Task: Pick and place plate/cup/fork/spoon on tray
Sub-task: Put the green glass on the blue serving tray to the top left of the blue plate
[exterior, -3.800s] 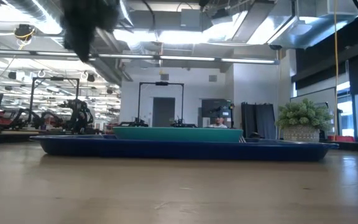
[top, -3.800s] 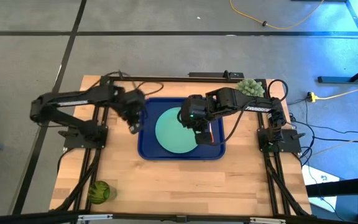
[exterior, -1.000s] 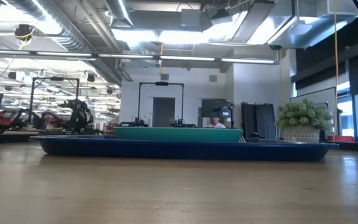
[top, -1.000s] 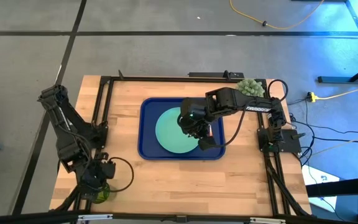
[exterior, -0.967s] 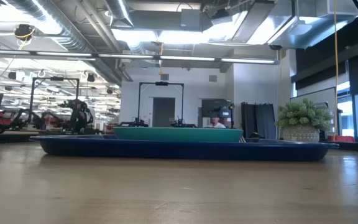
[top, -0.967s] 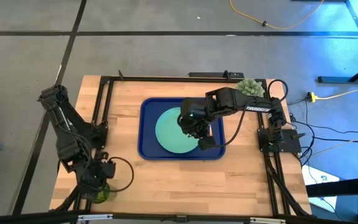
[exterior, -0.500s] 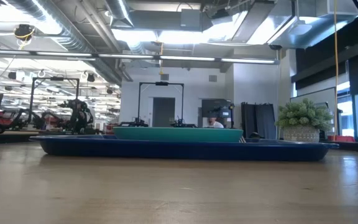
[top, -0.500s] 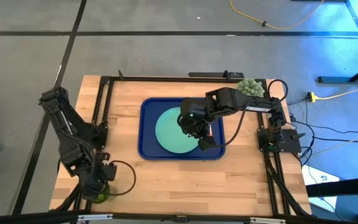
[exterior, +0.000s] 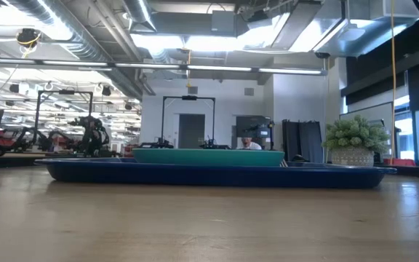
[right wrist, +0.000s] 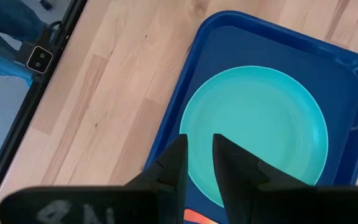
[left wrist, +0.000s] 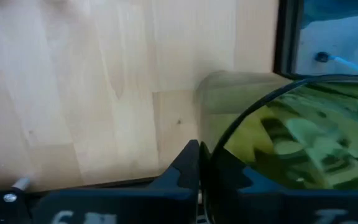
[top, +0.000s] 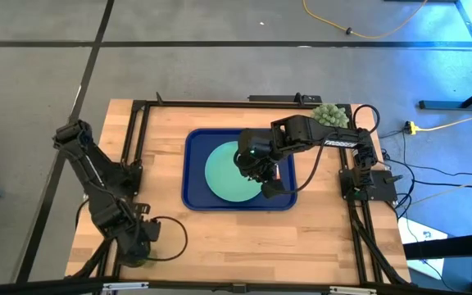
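Observation:
The dark-green translucent cup (left wrist: 272, 124) stands upright on the wood at the table's near left corner. My left gripper (top: 136, 246) is down on it from above and hides nearly all of it in the high view. The mint-green plate (top: 229, 173) lies in the dark blue tray (top: 195, 168) at mid-table. Right of the plate, an orange-red handle (top: 279, 174) lies in the tray; fork or spoon, I cannot tell. My right gripper (right wrist: 199, 138) hangs open over the plate's right part, touching nothing. Neither gripper shows in the low view. My left gripper has the cup's wall at the rim (left wrist: 205, 155) between its two fingers. One finger (left wrist: 188, 167) is outside and the other shows dark through the glass inside. The fingers come from above, pointing steeply down. The cup stands with its base on the table.
A pale green fuzzy plant (top: 329, 114) sits at the far right corner. A black frame (top: 220, 103) runs along the table's far and side edges, and the arms' bases stand at both sides. Bare wood lies between the tray and the near edge.
My left gripper has gone down and well toward the table's near edge and slightly left, onto the cup, which now lies almost wholly beneath it in the high view. The cup has stayed where it stood.

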Robot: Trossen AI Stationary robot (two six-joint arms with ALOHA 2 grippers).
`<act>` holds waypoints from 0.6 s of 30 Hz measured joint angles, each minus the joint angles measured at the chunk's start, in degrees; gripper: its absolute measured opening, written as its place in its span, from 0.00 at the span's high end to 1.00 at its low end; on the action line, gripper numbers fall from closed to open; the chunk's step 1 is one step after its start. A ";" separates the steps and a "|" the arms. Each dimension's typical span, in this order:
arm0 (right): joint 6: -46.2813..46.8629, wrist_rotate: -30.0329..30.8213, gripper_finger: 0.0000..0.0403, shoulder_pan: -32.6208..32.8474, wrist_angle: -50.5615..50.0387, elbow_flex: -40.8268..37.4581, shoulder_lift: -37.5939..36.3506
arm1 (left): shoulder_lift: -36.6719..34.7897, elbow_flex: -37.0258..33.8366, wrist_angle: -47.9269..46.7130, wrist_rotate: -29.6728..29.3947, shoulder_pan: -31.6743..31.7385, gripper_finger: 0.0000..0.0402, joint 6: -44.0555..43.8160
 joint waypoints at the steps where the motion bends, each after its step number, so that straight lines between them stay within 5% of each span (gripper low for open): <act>1: 0.09 0.00 0.81 0.00 -0.01 0.00 0.00 | 0.00 0.00 0.20 0.61 0.53 0.98 -0.05; 10: 0.37 0.02 0.81 0.00 -0.02 0.00 0.00 | -5.31 0.00 -2.48 0.90 6.77 0.99 0.89; 18: 5.24 6.04 0.81 0.00 -0.04 0.02 0.00 | -14.29 0.02 -10.88 -2.38 23.68 0.99 0.87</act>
